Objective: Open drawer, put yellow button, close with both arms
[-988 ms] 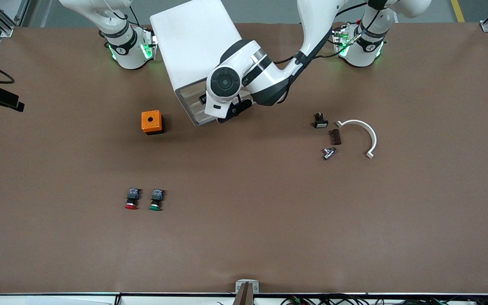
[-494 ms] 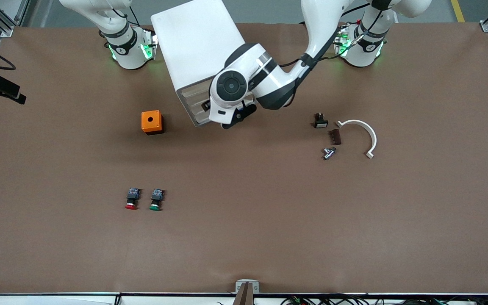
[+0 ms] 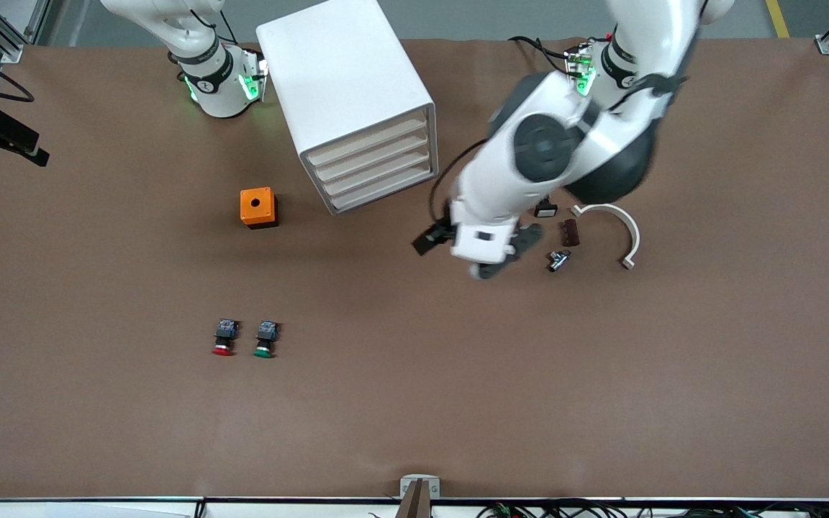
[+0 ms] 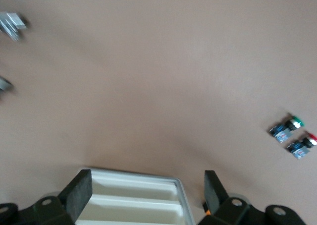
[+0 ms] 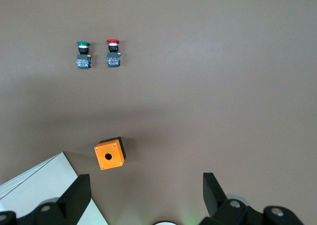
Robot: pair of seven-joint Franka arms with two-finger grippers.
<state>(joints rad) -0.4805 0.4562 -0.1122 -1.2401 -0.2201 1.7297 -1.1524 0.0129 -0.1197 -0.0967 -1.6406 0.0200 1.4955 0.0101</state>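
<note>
Withdrawing left arm, front view: left gripper (image 3: 468, 257) has swung off the cabinet (image 3: 335, 72) front and now hangs over bare table toward the left arm's end.
Drawer, front view: the drawer (image 3: 368, 142) sits flush with the three below; the closing push looks done.
Yellow button: seen in no view, presumably shut inside.
Left wrist view: fingers (image 4: 79, 193) spread wide, nothing between.
Right wrist view: right gripper (image 5: 144, 193) waits, wide and empty, over the orange cube (image 5: 109, 154).
</note>
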